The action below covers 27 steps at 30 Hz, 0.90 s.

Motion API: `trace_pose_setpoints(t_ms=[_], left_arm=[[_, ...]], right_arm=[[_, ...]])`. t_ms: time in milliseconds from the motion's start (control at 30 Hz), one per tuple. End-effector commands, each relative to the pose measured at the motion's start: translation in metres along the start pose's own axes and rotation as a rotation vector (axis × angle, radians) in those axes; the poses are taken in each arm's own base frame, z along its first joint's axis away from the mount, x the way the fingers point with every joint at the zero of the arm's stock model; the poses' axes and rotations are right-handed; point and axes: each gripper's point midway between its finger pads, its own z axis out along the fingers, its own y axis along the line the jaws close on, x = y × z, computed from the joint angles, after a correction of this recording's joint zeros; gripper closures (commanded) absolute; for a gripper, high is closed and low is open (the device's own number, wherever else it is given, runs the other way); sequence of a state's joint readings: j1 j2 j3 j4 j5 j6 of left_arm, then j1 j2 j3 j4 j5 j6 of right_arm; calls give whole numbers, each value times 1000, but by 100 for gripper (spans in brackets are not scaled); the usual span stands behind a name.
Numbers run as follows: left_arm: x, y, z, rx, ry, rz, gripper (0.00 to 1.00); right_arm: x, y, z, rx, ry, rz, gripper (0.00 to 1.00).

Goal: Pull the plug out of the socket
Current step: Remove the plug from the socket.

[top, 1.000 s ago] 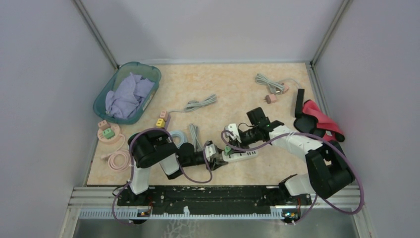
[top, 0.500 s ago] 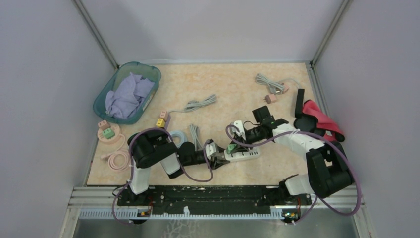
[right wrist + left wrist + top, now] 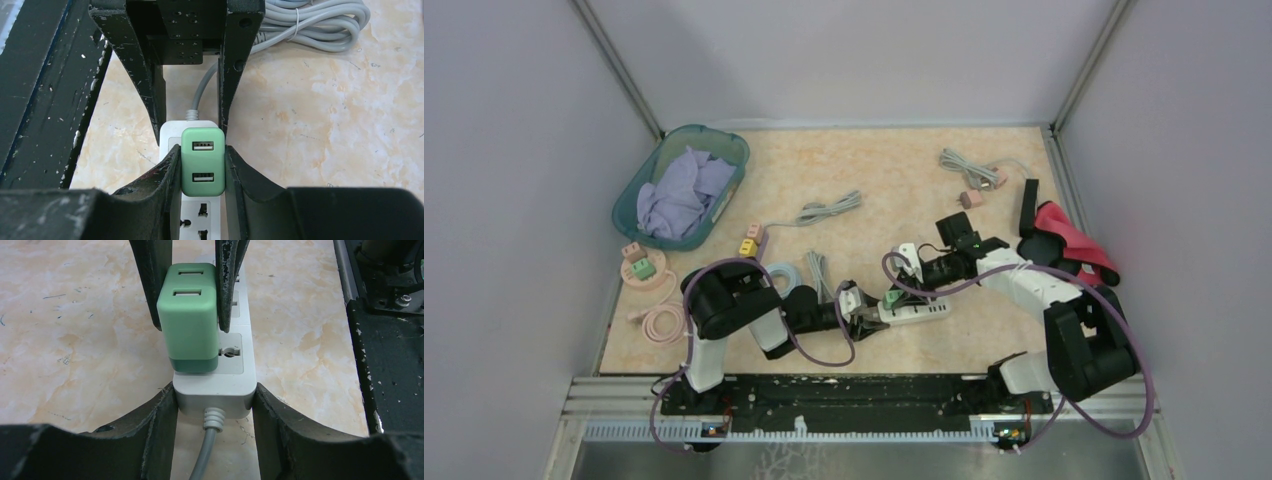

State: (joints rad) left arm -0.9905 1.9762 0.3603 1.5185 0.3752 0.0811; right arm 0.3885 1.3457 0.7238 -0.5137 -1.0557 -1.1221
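A teal basket (image 3: pixel 627 200) holding a lilac cloth (image 3: pixel 676 195) is sitting at the far left of the counter (image 3: pixel 884 170). Nearer than it, a pink coiled cable (image 3: pixel 662 322) is lying by the left edge. Yellow and pink adapters (image 3: pixel 749 241) and a bundled grey cable (image 3: pixel 829 210) are lying mid-counter. Another grey cable (image 3: pixel 969 165) is lying far right, near a red and black cloth (image 3: pixel 1069 240). A tied grey cord bundle (image 3: pixel 310 25) is lying close behind the left arm, just beside the work spot.

The white power strip (image 3: pixel 215 390) is lying flat near the front of the counter, between the two arms. The green plug (image 3: pixel 189 325) is standing upright in it, in the socket nearest the cord end, with a bare socket showing beside it.

The left jaws are standing about half open and clamping the strip's cord end, one finger pressing each long side, pinning it to the counter. The right jaws are reaching in from the opposite side and closing narrowly on the green plug, one finger touching each of its flat sides.
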Motion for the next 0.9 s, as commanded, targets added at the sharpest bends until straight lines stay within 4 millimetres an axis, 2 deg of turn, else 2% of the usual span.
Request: trace_pose_setpoints(t_ms=[0,333,433,533,667,767,867], left_arm=[[15,-4,-9,8,32,-21,100],[18,-5,-5,23,44,-31,100],[20,-7,-6,30,55,-35,100],[20,-6,-7,26,57,-35,100],[22,-5,-8,20,63,-47,100],[23,-4,-6,25,62,-62,100],[23,-4,-6,27,65,-74,100]], right_arm=[[-50,-11,-12,19,-158,-131,100],[-58,-11,16,-3,-117,-104,100],[-62,-18,17,17,-119,-56,100],[-61,-31,10,75,-84,-48,100],[-49,-49,-15,167,-73,-34,100],[-42,-46,-26,177,-58,-76,100],[-43,-34,-26,126,-71,-124,100]])
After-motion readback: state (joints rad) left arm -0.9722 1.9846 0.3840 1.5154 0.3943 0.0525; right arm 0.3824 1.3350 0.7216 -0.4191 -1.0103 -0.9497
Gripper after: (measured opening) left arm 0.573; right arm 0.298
